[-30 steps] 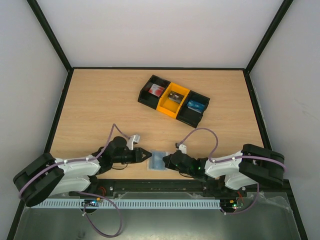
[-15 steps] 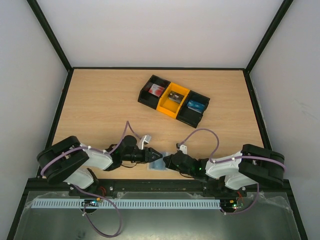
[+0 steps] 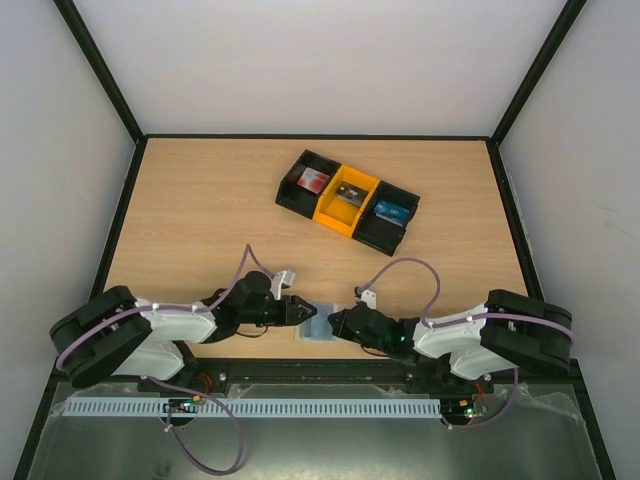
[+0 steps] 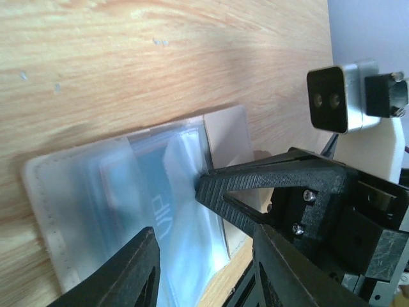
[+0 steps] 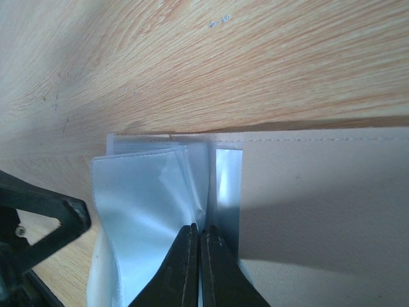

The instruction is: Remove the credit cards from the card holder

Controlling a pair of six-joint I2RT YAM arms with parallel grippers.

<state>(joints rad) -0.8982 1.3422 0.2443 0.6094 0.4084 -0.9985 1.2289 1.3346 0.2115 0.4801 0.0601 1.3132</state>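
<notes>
Left gripper (image 3: 299, 311): low over the table (image 3: 200, 220), near the front edge; jaws partly open, nothing between them.
Left fingers (image 4: 124, 272): straddle the near end of the holder in the wrist view; contact cannot be told.
Holder (image 3: 317, 329): flat on the table between the two grippers, just beside both; pale, translucent, clear pockets on top puckered.
Card (image 4: 150, 192): blue-green, showing through the clear pocket, inside the holder.
Right gripper (image 5: 197, 231): fingers pressed together on the fold of clear film at the pocket edge; the film bulges up beside the tips.
Right gripper from the left wrist (image 4: 203, 188): its point touches the clear pocket's edge.
Tray (image 3: 347, 200): black and yellow, three compartments, well beyond the holder.
</notes>
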